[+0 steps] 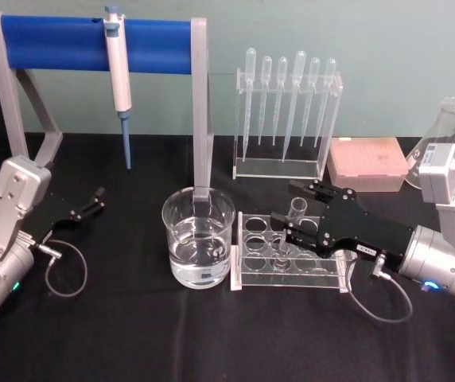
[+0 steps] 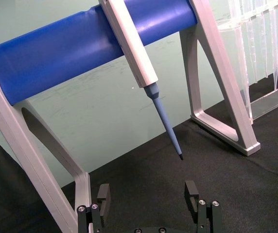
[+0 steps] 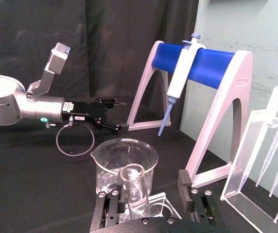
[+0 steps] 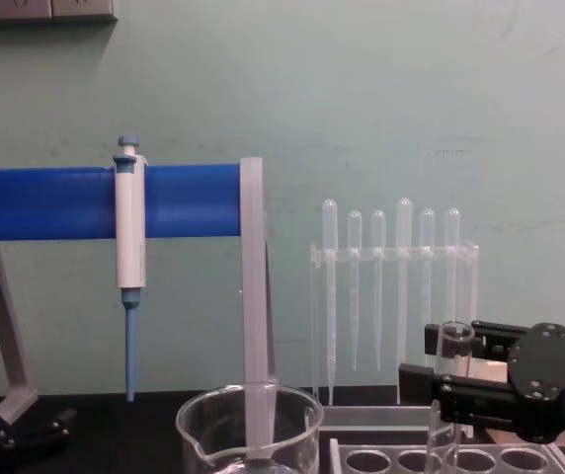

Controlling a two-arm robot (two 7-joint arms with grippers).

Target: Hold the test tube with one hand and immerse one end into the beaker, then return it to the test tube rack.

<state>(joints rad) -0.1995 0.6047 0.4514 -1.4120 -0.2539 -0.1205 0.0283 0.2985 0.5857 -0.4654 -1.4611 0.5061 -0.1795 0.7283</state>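
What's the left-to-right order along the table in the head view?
left gripper → blue-tipped pipettor on its stand → beaker → test tube in the rack, between the right gripper's open fingers → pink tip box → flask
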